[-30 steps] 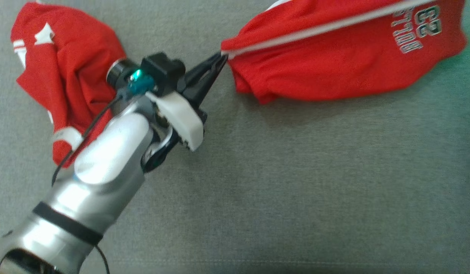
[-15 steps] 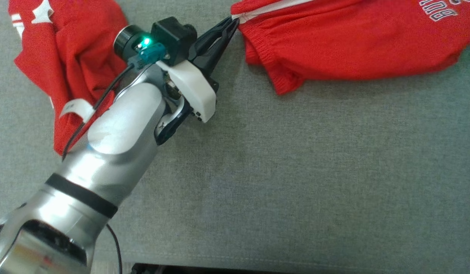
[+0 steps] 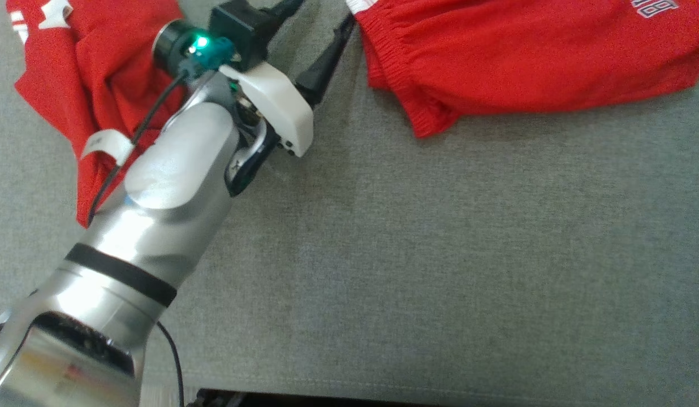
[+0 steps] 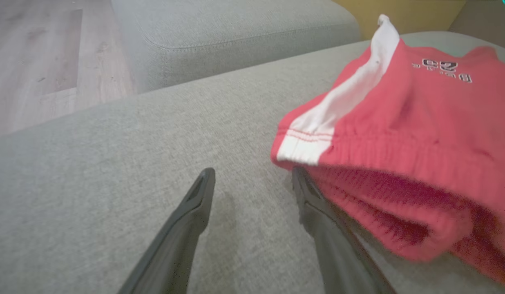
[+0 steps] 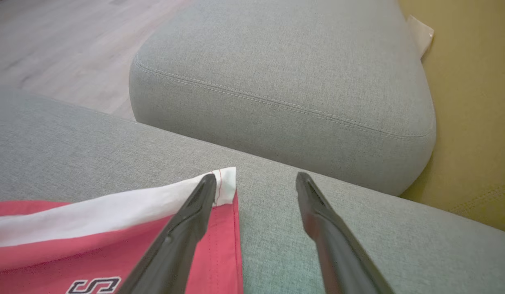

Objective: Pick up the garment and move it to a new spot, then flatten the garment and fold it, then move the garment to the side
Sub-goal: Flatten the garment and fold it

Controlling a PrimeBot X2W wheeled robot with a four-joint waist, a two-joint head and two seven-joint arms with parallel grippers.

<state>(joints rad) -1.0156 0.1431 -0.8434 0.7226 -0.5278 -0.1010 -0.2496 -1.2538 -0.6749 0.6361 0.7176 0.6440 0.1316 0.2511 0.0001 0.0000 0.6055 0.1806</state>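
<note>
The garment (image 3: 525, 62), red shorts with a white side stripe and dark lettering, lies on the grey cushion (image 3: 440, 254) at the upper right of the head view. My left gripper (image 3: 321, 11) is open just left of the shorts' ribbed waistband. In the left wrist view the left gripper (image 4: 252, 171) holds nothing, and its right finger (image 4: 318, 212) rests against the waistband of the garment (image 4: 399, 134). My right gripper (image 5: 255, 176) is open too, its left finger (image 5: 187, 228) lying over the white-striped corner of the garment (image 5: 113, 249).
A second red garment (image 3: 78, 73) with white marks lies crumpled at the upper left, partly behind my left forearm. Another grey cushion (image 5: 285, 73) stands beyond, with wood floor (image 4: 40, 61) past it. The cushion's front edge (image 3: 383, 390) runs along the bottom.
My left gripper has opened and let go of the waistband's striped corner. The shorts have settled flatter on the cushion. The head camera has shifted, sliding the scene upward.
</note>
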